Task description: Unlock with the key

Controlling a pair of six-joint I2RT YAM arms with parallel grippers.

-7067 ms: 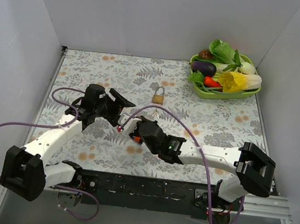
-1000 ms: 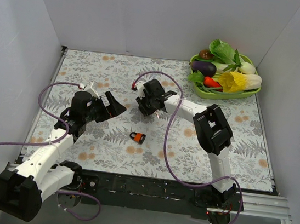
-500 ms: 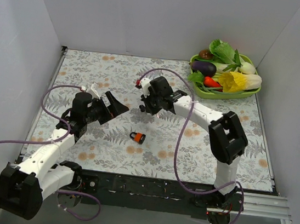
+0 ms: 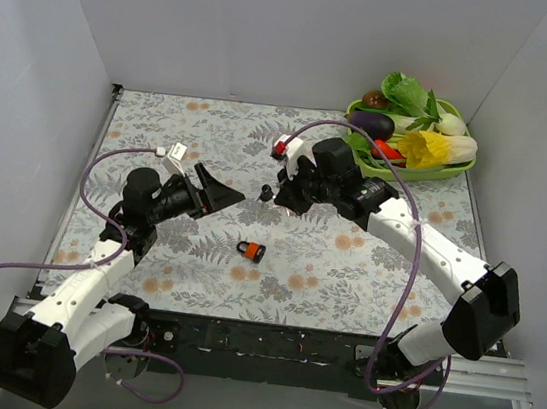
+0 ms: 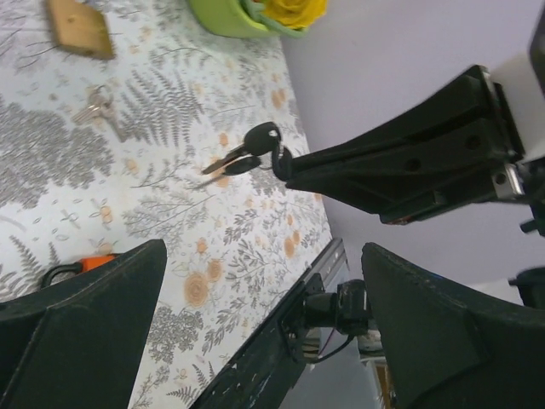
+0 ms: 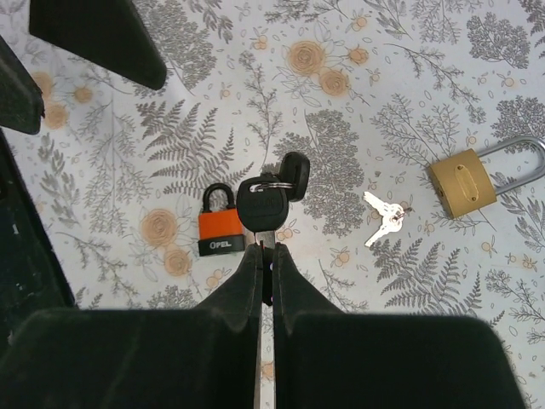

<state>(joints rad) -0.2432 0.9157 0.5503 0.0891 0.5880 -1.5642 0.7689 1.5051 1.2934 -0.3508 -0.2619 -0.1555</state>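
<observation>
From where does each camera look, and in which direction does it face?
Top external: above and behind the bases, looking down on the flower-patterned table; left arm and right arm show.
Left wrist: low, facing sideways across the table; the open left gripper frames the right gripper.
Right wrist: facing straight down; right gripper shut on black-headed keys.
Both wrist views share those keys, the small orange padlock and the brass padlock.

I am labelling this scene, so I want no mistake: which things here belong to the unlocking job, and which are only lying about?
For the job: black keys, pinched in the right gripper; orange padlock, probably their lock.
Lying about: brass padlock; silver keys beside it; green tray of vegetables.
</observation>
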